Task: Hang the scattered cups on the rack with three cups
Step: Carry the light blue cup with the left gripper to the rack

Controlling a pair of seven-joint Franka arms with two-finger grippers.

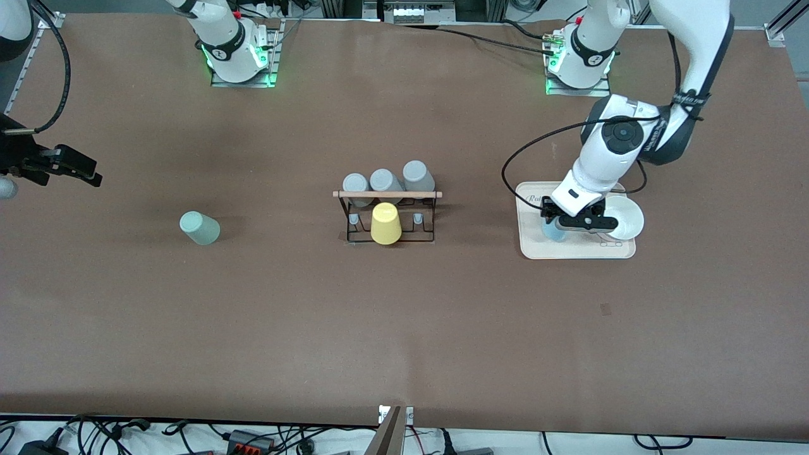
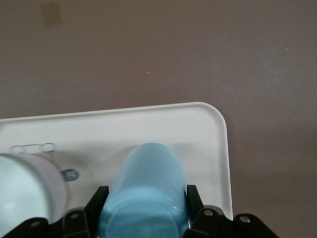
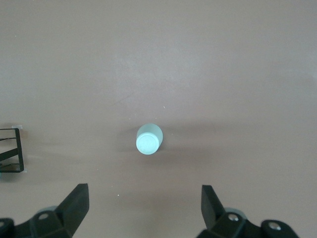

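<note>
Two cups are off the rack. One blue cup is held just over the tray, largely hidden by the left gripper, fingers clamped around it. Sage cup stands toward the right arm's end — right gripper hovers above, fingers spread.

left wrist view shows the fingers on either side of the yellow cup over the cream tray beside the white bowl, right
Not quite: the cup is light blue, not yellow. In the left wrist view the left gripper has a finger on either side of the light blue cup over the cream tray, beside the white bowl. The yellow cup sits at the rack in the front view.
</note>
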